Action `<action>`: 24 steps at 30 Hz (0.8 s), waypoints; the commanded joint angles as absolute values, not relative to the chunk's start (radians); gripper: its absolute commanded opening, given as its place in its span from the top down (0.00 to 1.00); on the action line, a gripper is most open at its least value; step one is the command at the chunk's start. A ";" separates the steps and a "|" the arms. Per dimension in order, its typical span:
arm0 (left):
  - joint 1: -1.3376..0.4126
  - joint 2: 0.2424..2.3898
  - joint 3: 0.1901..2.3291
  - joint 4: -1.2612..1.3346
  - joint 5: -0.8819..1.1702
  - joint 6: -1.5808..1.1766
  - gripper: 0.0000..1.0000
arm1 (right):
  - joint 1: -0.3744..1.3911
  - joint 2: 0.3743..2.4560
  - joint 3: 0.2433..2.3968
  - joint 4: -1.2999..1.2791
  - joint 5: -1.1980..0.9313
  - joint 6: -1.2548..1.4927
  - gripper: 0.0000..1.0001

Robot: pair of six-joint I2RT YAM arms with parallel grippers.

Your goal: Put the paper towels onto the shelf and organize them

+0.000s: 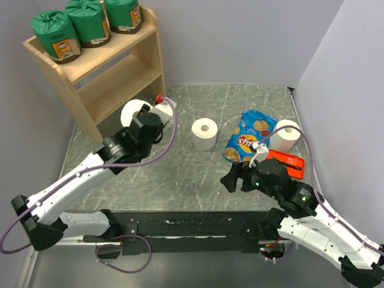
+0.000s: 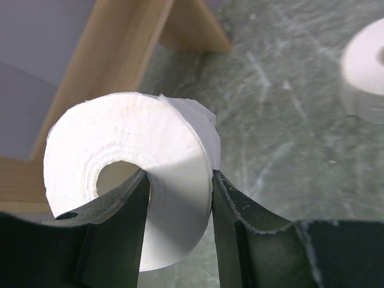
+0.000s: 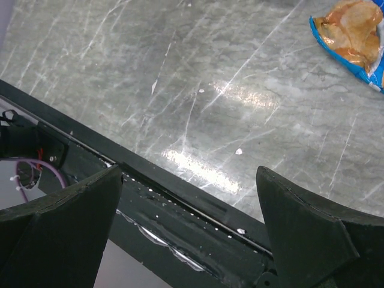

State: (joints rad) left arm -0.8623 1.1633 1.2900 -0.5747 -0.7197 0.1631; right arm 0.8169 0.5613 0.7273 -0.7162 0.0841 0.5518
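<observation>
1. Beside the shelf (image 1: 89,67), near its foot, my left pincer (image 2: 180,180) is clamped on a bare white roll (image 2: 120,141), one finger in the hollow core and the other outside the wall.
2. Paper this light and soft should dent easily, so I judge a gentle pinch through the core the safest hold.
3. My right pincer (image 3: 189,180) hangs spread wide over the worktop (image 3: 240,72), holding nothing.

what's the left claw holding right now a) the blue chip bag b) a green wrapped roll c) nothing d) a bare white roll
D: in the left wrist view the left claw is closed on the wall of a bare white roll, with one finger at its hollow core and the other on its outside.
</observation>
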 commanded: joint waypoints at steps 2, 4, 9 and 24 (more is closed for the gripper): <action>-0.714 1.236 1.351 -0.431 -0.787 0.347 0.55 | 0.821 0.538 0.767 -0.683 0.072 0.549 0.00; -0.672 1.270 1.365 -0.413 -0.787 0.373 0.55 | 0.821 0.525 0.767 -0.686 0.074 0.548 0.00; -0.611 1.325 1.420 -0.396 -0.779 0.380 0.56 | 0.821 0.503 0.770 -0.706 0.095 0.535 0.00; -0.546 1.433 1.519 -0.364 -0.788 0.442 0.55 | 0.819 0.468 0.815 -0.775 0.163 0.514 0.01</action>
State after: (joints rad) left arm -0.5652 1.4319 1.4540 -0.4282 -0.7574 0.4004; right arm 0.8169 0.4755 0.7532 -0.7532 0.1192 0.5312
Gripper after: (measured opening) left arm 0.463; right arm 0.994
